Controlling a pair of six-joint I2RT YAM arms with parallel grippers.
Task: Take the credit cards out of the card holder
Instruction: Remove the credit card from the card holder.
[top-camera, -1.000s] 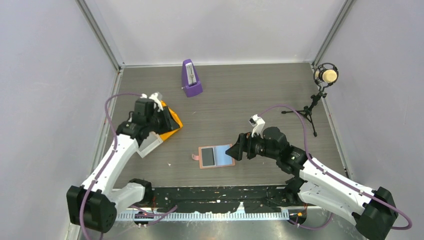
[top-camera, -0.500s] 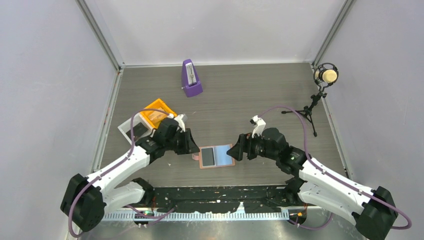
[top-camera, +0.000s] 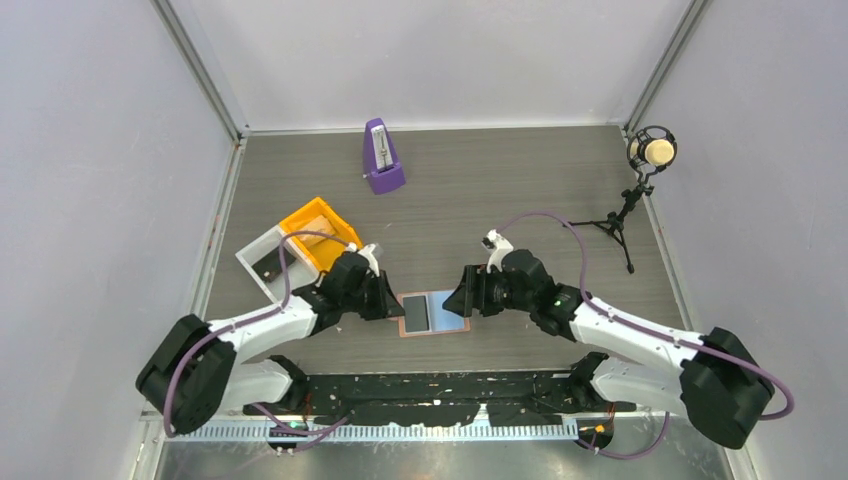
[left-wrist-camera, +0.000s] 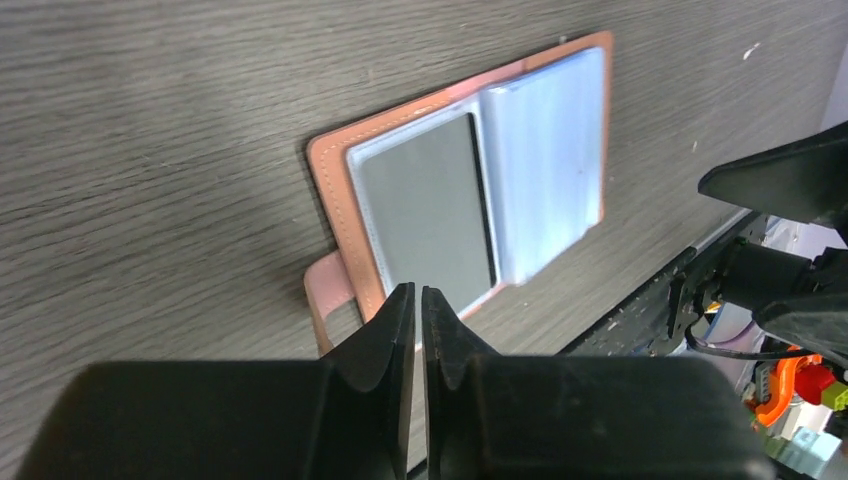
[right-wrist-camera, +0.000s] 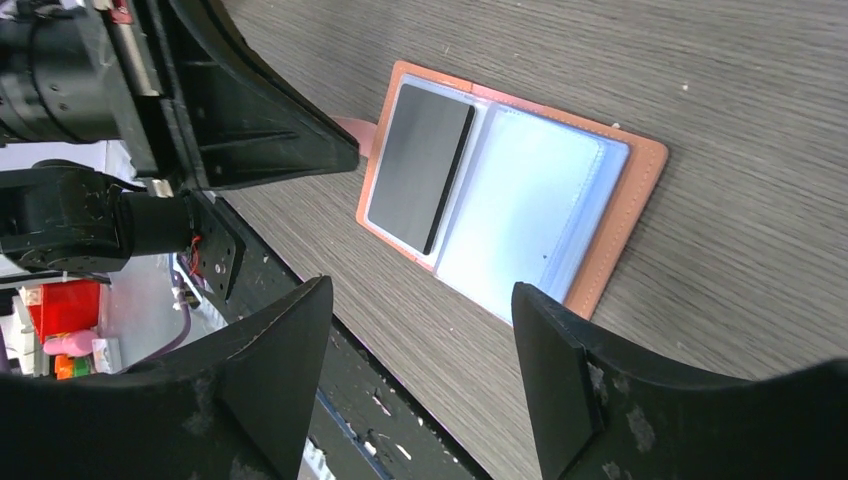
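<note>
Grey wood-grain worktop (top-camera: 500, 190) under both arms. Left pincer (left-wrist-camera: 410, 295) closed to a sliver, gripping nothing, tips at tab edge of card holder (left-wrist-camera: 545, 170), spread open. Right pincer (right-wrist-camera: 422, 290) wide apart at holder's opposite edge. Dark credit card (left-wrist-camera: 425, 210) in pocket nearest tab. Orange tray (top-camera: 300, 222) well apart from holder.

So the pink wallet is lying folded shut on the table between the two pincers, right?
Not quite. The card holder does lie on the table between the left pincer and the right pincer, but it is spread open, not folded shut. The right wrist view shows a dark card in one half and a blue-grey half beside it.
</note>
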